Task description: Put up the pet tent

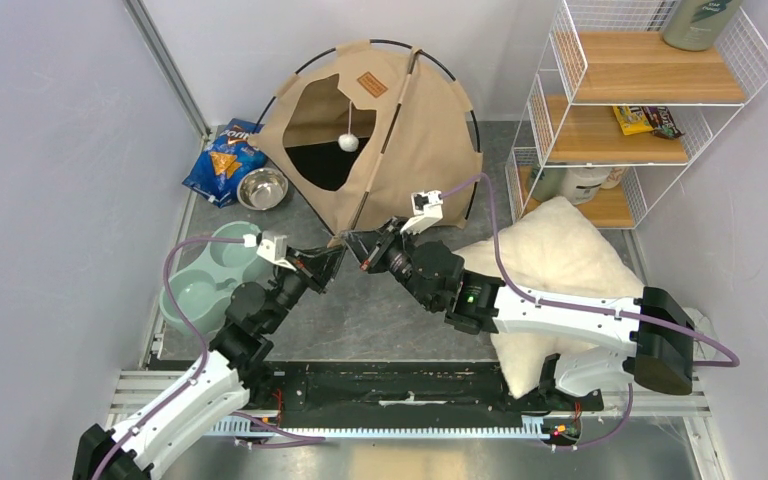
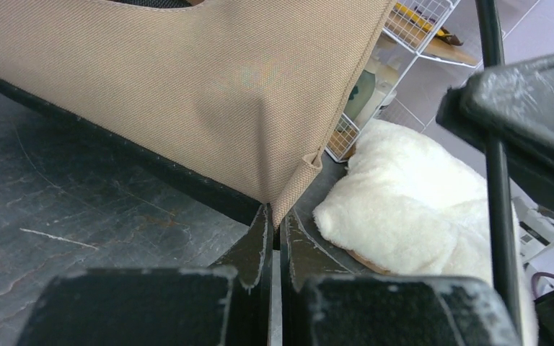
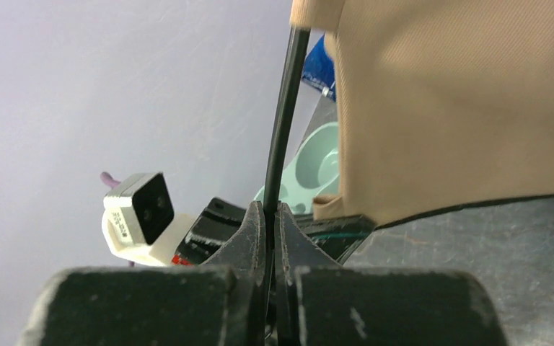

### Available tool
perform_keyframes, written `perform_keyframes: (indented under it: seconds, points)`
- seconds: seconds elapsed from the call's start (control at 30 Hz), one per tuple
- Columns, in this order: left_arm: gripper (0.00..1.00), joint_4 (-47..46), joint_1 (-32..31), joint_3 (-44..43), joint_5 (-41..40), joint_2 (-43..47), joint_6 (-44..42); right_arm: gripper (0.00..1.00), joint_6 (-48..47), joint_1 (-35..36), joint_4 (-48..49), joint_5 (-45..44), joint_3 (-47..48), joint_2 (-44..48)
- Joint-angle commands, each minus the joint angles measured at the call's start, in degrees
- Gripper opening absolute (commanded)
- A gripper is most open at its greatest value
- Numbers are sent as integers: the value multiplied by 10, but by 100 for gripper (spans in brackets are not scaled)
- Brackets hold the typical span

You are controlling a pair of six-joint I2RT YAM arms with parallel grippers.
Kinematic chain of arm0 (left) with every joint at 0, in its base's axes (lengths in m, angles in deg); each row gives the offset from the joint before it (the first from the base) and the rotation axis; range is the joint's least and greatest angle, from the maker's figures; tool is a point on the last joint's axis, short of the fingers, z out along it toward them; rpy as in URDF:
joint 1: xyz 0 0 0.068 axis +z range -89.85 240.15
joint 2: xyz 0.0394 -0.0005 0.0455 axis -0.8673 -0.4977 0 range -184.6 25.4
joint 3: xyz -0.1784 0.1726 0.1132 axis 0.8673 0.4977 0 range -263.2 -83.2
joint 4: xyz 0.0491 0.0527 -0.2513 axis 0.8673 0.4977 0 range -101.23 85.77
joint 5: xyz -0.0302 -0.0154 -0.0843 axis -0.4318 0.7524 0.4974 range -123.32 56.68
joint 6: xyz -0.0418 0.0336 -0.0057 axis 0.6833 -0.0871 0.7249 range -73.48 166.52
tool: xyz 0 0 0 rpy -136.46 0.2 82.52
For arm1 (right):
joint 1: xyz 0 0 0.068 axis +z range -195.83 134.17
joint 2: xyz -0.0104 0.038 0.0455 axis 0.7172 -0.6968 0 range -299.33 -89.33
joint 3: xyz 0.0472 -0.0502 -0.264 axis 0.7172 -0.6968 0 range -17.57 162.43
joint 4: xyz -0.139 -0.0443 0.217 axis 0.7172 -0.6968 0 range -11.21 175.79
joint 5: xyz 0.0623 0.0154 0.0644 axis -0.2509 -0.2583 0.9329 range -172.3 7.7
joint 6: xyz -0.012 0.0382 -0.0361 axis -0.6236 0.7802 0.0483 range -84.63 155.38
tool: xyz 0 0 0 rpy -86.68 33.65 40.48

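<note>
Left end effector (image 2: 275,223): fingers pressed together, pinching the bottom front corner of the pet tent (image 1: 400,130). Right end effector (image 3: 270,216): pressed together on a thin black pole (image 3: 281,130) that rises along the canvas edge. Both meet at this one corner, tips nearly touching.

Tent stands domed at the far edge of the tabletop (image 1: 380,320), about centre, doorway facing the near left.

Edges and room:
- Left edge: green twin bowl (image 1: 210,275) just beside the left arm; steel bowl (image 1: 262,188) and chip bag (image 1: 222,160) in the far left corner, close to the tent.
- Right edge: white pillow (image 1: 550,260), partly under the right arm; wire shelf (image 1: 650,100) in the far right corner.
- Bare slate lies between the tent and the arm bases.

View differences:
- Top view alone shows the doorway, leather label and hanging white ball.
- Left wrist shows the corner caught at the tips.
- Right wrist shows the pole between the fingers.
</note>
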Motion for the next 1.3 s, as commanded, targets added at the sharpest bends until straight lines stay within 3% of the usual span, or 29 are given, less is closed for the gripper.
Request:
perform_keyframes:
  seconds: [0.0, 0.33, 0.83, 0.97, 1.13, 1.27]
  points:
    - [2, 47, -5, -11, 10, 27, 63, 0, -81, -19, 82, -102, 10, 18]
    - [2, 140, -5, -38, 19, 62, 74, 0, -157, -26, 151, -147, 16, 2]
    - [2, 130, -8, -18, 35, 64, 88, 0, -193, -34, 208, -168, 68, -60]
    - [2, 156, -8, -36, 18, 68, 107, 0, -193, -35, 188, -143, 65, -62]
    - [2, 221, -8, -84, -31, 62, 174, 0, -194, -30, 113, -43, 76, -61]
    - [2, 244, -8, -116, -52, 44, 224, 0, -199, -12, 101, -36, 80, -84]
